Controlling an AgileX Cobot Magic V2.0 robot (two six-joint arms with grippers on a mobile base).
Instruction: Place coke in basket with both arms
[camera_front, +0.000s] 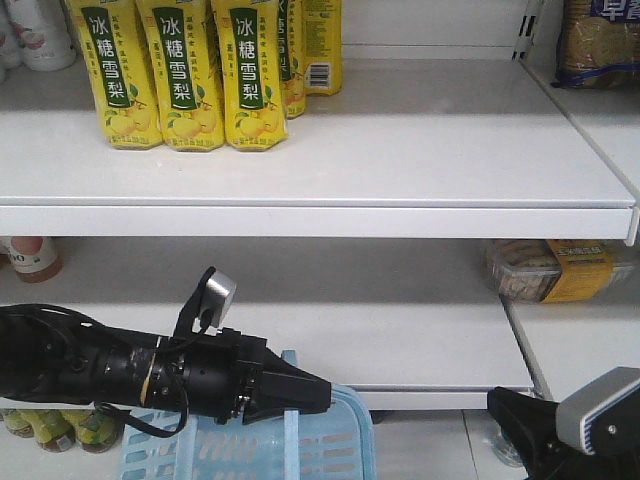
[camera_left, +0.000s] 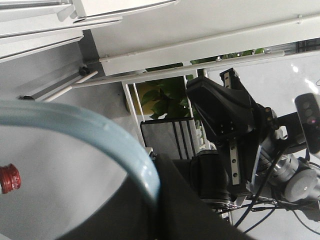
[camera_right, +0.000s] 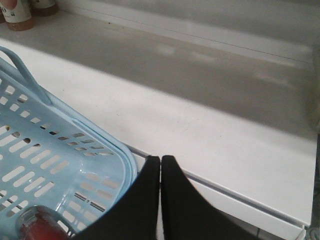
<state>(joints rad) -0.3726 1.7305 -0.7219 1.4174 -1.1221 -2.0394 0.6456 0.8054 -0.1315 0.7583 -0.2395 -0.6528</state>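
So the coke sits in the basket already, just left of the right tool, which is pinched closed on nothing; left tool holds the handle to carry it, imo.

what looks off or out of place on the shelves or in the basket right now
Nothing stands out. The yellow bottles stand upright in a row on the upper shelf, the basket looks intact, and a red-topped bottle shows inside it, with no spills.
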